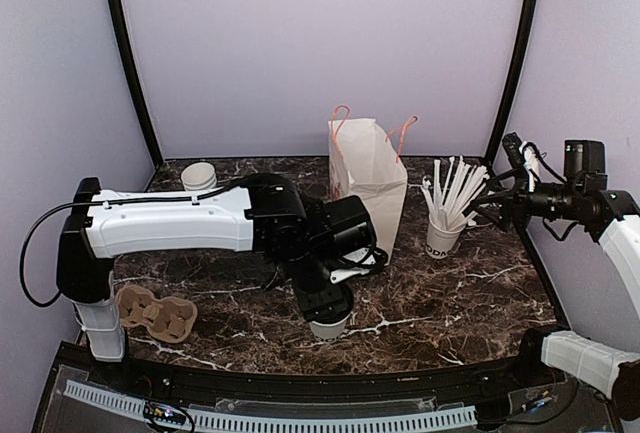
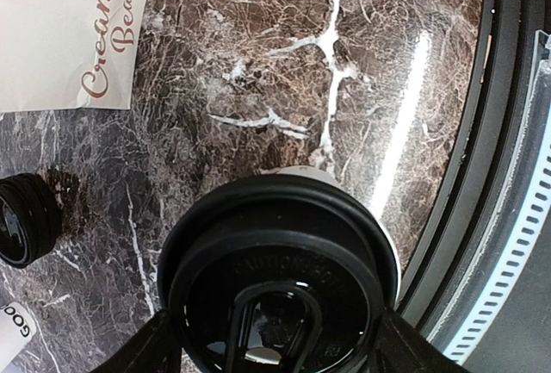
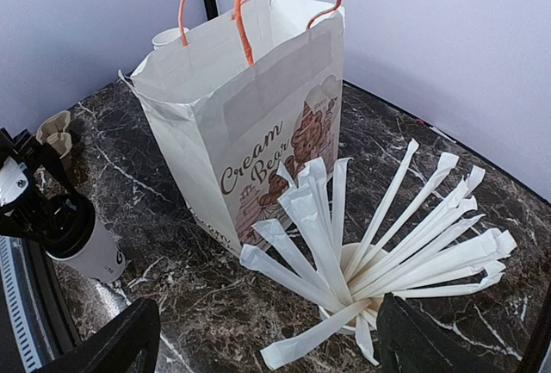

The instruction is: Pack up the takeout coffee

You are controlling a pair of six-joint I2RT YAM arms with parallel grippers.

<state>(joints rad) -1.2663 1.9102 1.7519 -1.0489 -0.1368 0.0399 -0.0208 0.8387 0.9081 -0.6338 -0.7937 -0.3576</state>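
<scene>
From above: takeout coffee upright on the marble table near its front edge, directly under the left gripper. Behind it, a white paper bag with orange handles, standing open. Right of the bag, a cup of straws, with the right gripper in the air just beside the straw tips. Nested white cups far left, cardboard cup carrier near left. From the left wrist: black lid filling the lower frame, fingers tight against either side, pinching the lid. From the right wrist: fingers spread wide, nothing between, above the straws. Bag behind them, coffee at lower left, outside the bag and clasped by the left gripper.
</scene>
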